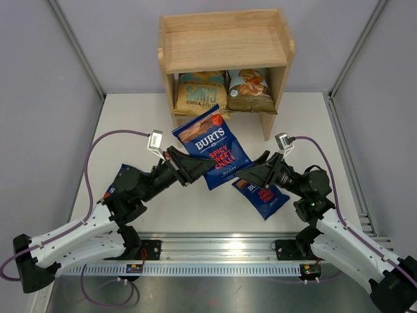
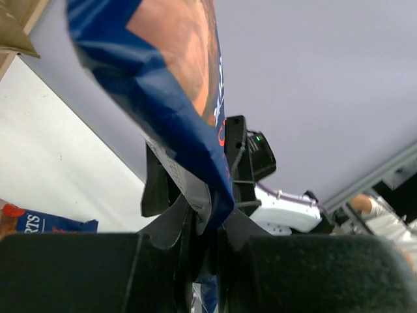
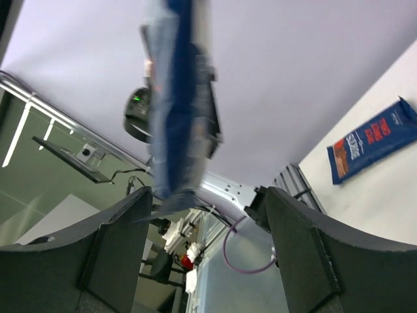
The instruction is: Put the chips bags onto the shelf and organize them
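The left gripper [image 1: 199, 168] is clenched on the left side edge of a dark-blue Burts bag [image 1: 212, 145]. The bag is lifted above the white table [image 1: 130, 124] at the centre of the top view, with its upper end tilted towards the wooden shelf [image 1: 225, 49]. Its front reads "BURTS" in white and "SPICY SWEET CHILLI" in red, with a rust-coloured picture panel and a red roundel near the top. In the left wrist view the bag's crimped foil edge is pinched tight between the dark fingers [image 2: 163, 231] at bottom centre, and the bag rises up and to the left from there. The right gripper [image 1: 246, 175] stands released, with its fingers spread wide. Its wrist view shows the held bag edge-on and blurred in the upper middle of the frame, touching neither finger. Under that gripper, lower right of centre in the top view, a second Burts bag [image 1: 264, 195] lies flat on the table. Its red lettering reads "SPICY SWEET CHILLI" there, and the left wrist view catches "RTS" on it in the lower left corner. On the shelf's lower tier, at the top of the frame, a tan-and-teal bag [image 1: 202, 91] stands on the left and an olive bag [image 1: 249, 91] just beside it on the right. Both face outward, and their print is not legible.
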Robot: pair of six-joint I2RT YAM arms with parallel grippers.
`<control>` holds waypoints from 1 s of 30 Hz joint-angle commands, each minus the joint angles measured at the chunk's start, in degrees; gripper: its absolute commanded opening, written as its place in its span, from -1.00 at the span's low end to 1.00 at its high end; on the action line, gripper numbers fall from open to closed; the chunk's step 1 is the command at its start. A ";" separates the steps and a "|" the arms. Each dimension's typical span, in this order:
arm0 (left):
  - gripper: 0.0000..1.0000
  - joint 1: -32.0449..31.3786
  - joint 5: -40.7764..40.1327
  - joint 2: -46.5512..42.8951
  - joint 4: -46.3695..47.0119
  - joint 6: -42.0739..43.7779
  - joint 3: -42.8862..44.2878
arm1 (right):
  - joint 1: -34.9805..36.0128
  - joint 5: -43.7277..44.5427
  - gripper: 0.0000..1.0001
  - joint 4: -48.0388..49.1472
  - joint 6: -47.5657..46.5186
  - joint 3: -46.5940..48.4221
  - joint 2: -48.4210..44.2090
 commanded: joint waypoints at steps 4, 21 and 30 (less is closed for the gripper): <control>-0.82 -0.46 -9.87 1.84 17.31 -7.45 -4.04 | 1.49 8.26 0.45 8.87 1.16 1.83 -0.65; -0.86 -1.07 -9.53 9.22 14.43 -11.32 -2.03 | 2.37 13.71 0.06 1.74 1.33 4.12 1.98; -0.70 -1.07 -8.38 10.55 10.39 -10.80 -0.88 | 2.89 14.67 -0.65 -0.19 0.90 4.30 4.54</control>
